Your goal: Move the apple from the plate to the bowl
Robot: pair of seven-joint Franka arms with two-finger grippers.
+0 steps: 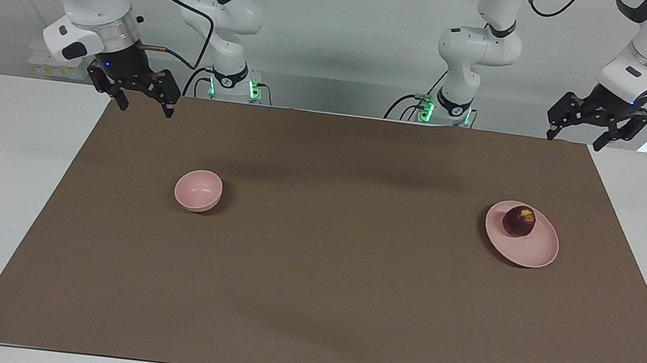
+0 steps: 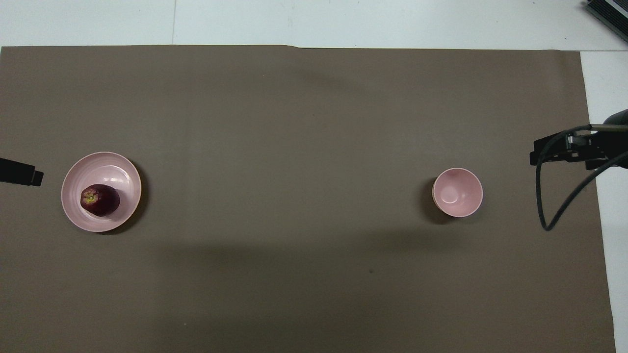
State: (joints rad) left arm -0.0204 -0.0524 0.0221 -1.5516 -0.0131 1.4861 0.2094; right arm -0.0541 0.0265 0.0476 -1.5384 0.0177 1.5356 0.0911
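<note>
The dark red apple (image 1: 519,221) (image 2: 100,200) sits on the flat pink plate (image 1: 529,250) (image 2: 105,171), toward the left arm's end of the brown mat. The small deep pink bowl (image 1: 198,190) (image 2: 457,192) stands empty toward the right arm's end. My left gripper (image 1: 573,140) hangs open and empty in the air over the mat's side edge at its own end, apart from the plate; only its black tip shows in the overhead view (image 2: 19,172). My right gripper (image 1: 146,106) (image 2: 559,149) hangs open and empty over the mat's side edge at its end, apart from the bowl.
A brown mat (image 1: 327,255) covers most of the white table (image 1: 6,182). A black cable (image 2: 544,206) loops down from the right gripper over the mat's edge beside the bowl. The stretch of mat between bowl and plate is bare.
</note>
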